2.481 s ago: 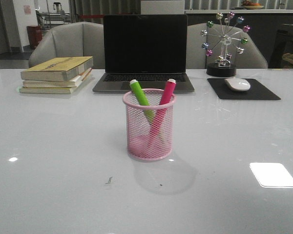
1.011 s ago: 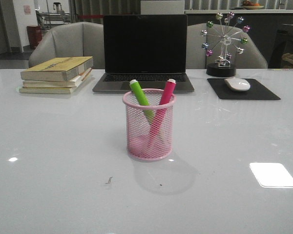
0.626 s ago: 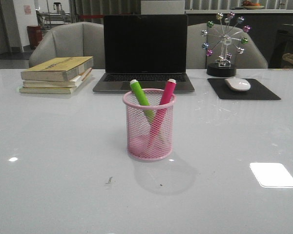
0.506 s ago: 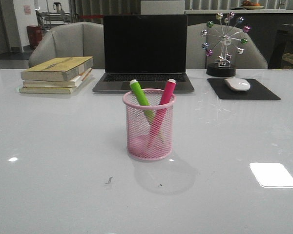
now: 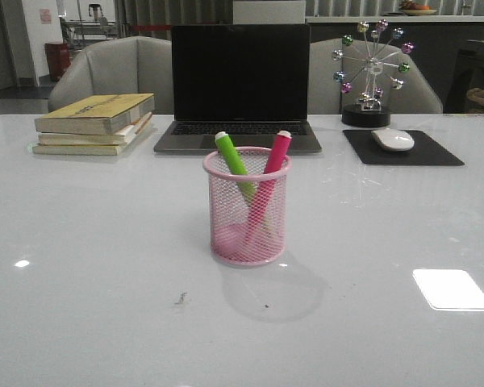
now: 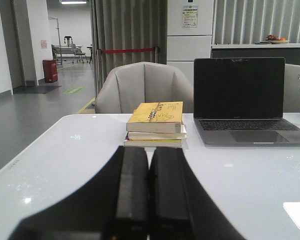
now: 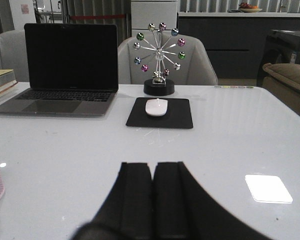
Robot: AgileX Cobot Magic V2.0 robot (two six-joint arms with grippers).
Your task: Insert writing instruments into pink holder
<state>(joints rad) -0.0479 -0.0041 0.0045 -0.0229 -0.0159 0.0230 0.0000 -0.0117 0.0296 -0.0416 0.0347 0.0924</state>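
The pink holder [image 5: 248, 208] stands upright at the centre of the desk [image 5: 89, 266] in the front view. Both markers are inside it. The lime green marker [image 5: 232, 161] leans toward 11 o'clock, and the magenta pink marker [image 5: 268, 181] leans toward 1 o'clock. The white ends of both markers rise above the rolled rim, and the two shafts cross inside the mesh.

From the holder, the laptop [image 5: 239, 85] sits at 12 o'clock. The stack of books [image 5: 95, 122] lies at 10 o'clock. The mouse [image 5: 393, 139] rests on its black mouse pad [image 5: 402, 148] at 2 o'clock, with the ferris-wheel ornament [image 5: 369, 72] just behind the pad.

Neither arm appears in the front view. In the wrist views, the left gripper [image 6: 149, 192] and the right gripper [image 7: 153, 197] each have their fingers pressed together with nothing between them. An edge of the holder shows beside the right gripper's view.
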